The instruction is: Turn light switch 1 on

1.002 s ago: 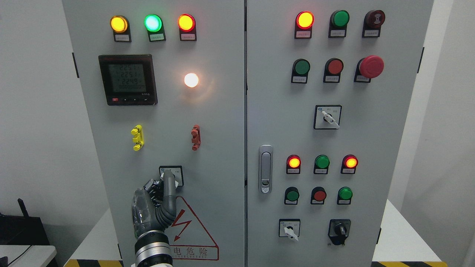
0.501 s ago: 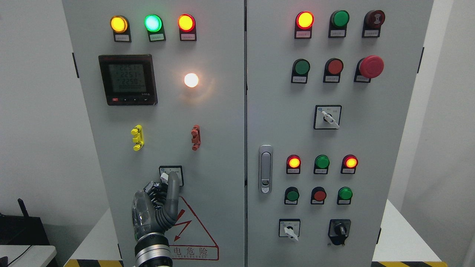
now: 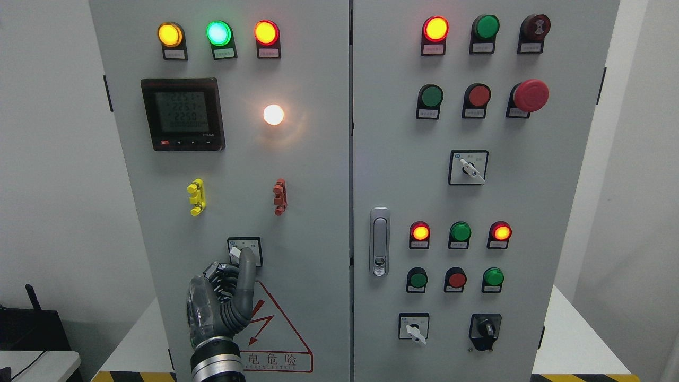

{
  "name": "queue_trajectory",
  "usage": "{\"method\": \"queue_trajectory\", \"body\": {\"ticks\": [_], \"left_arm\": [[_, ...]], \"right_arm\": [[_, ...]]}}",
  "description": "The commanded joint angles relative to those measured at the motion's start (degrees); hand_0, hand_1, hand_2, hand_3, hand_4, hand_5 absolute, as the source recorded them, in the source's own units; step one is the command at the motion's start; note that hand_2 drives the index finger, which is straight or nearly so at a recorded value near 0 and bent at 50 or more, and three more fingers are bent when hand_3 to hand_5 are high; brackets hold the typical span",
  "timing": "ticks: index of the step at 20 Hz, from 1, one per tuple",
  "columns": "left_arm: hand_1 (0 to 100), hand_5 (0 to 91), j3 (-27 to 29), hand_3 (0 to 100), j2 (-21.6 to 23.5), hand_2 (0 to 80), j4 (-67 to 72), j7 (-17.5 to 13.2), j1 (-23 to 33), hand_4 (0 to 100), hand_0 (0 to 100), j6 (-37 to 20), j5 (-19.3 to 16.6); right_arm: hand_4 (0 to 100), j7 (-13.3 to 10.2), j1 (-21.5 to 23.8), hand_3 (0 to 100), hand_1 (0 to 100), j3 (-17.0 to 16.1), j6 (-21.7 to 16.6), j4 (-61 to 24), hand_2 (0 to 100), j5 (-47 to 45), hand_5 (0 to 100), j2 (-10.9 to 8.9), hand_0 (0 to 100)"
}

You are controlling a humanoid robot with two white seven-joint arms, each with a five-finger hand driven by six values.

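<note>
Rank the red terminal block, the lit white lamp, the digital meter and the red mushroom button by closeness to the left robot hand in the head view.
From the left robot hand:
1. Red terminal block, just above and right of it.
2. Lit white lamp, higher on the same door.
3. Digital meter, upper left; close to the lamp, hard to separate.
4. Red mushroom button, right door, upper right.

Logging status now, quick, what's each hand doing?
Left hand: one finger out on the switch, the rest curled; holding nothing.
Right hand: not in view.
</note>
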Motion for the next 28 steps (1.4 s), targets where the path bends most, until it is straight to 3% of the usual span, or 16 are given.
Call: {"method": "queue_trajectory", "body": {"ticks": [1,6,11,13,14,16,17,20,24,26,28], "left_arm": [[28,74.5,0.3,84,0.2,63.9,-2.9,-0.1,2.3,85,14,-0.2,-0.1],[29,74.5,2.2,85,0.5,64.6,-4.7,-1.2,5.4,85,14,-2.5,-0.1],[29,72.2,11.0,90,1.8,65.4,-4.8,-12.9,13.2,89,12,-18.8,-0.1],[29,65.8,16.9,91,2.2,62.1,-4.7,-17.6,17.6,89,12,-24.9,-0.2],[28,52.3,19.8,89,2.4,56.7,-4.6,-19.3,20.1,86,11,-27.3,-0.2],[27,43.8,26.3,85,3.1,54.1,-3.8,-22.9,25.0,81,10,-30.8,-0.1],[25,32.8,30.0,74,3.3,50.1,-3.0,-25.2,27.3,72,10,-32.5,0.1],[22,17.5,41.6,57,3.9,42.3,4.0,-30.9,30.7,52,9,-36.3,0.3],[23,10.8,56.3,39,3.9,33.3,15.9,-36.2,32.5,39,11,-39.1,0.3],[18,10.0,61.6,33,3.9,29.9,22.1,-39.7,32.8,35,21,-39.2,0.3],[12,8.5,64.6,28,4.0,26.3,28.7,-40.6,33.5,32,26,-39.1,0.0]], "right_arm": [[0,0.0,0.0,0,39,1.0,0.0,0.0,0,-1.4,0,0.04,12],[0,0.0,0.0,0,39,1.0,0.0,0.0,0,-1.4,0,-0.04,12],[0,0.0,0.0,0,39,1.0,0.0,0.0,0,-1.4,0,0.04,12],[0,0.0,0.0,0,39,1.0,0.0,0.0,0,-1.4,0,0.04,12],[0,0.0,0.0,0,39,1.0,0.0,0.0,0,-1.4,0,-0.04,12],[0,0.0,0.0,0,39,1.0,0.0,0.0,0,-1.4,0,-0.04,12],[0,0.0,0.0,0,39,1.0,0.0,0.0,0,-1.4,0,0.04,12],[0,0.0,0.0,0,39,1.0,0.0,0.0,0,-1.4,0,0.04,12],[0,0.0,0.0,0,39,1.0,0.0,0.0,0,-1.4,0,0.04,12],[0,0.0,0.0,0,39,1.0,0.0,0.0,0,-1.4,0,0.04,12],[0,0.0,0.0,0,39,1.0,0.0,0.0,0,-1.4,0,-0.04,12]]}}
